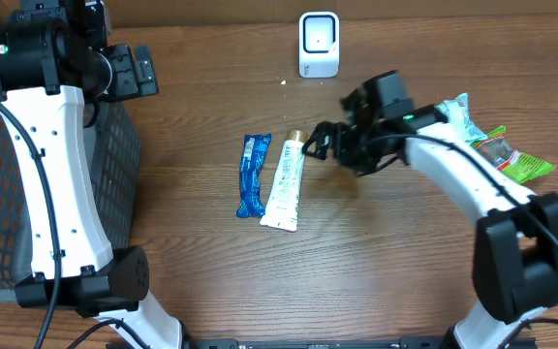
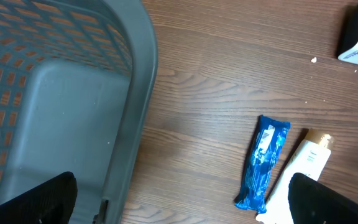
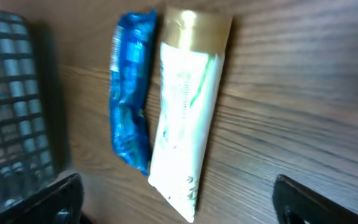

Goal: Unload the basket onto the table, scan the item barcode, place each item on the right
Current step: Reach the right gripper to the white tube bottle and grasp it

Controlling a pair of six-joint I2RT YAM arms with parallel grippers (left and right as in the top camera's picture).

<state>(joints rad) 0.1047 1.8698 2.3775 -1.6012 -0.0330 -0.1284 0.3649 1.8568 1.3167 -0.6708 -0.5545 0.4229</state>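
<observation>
Wood-grain table (image 1: 376, 262) carries the white tube (image 1: 284, 184) at centre, with its gold cap toward the scanner (image 1: 319, 44). A blue wrapper (image 1: 253, 174) lies just beside its left flank. The right gripper (image 1: 314, 145) hangs at the cap end, jaws spread, holding nothing. Bare wood between tube and scanner gives a clear carrying path. The basket (image 1: 114, 184) bounds the left, and snack bags (image 1: 511, 160) crowd the right arm.

From the left wrist, the left gripper (image 2: 182, 202) is spread and empty by the basket rim, away from the work.

From the right wrist, tube and wrapper touch low down. I'd pinch near the cap, entering from the tube's bare side.
</observation>
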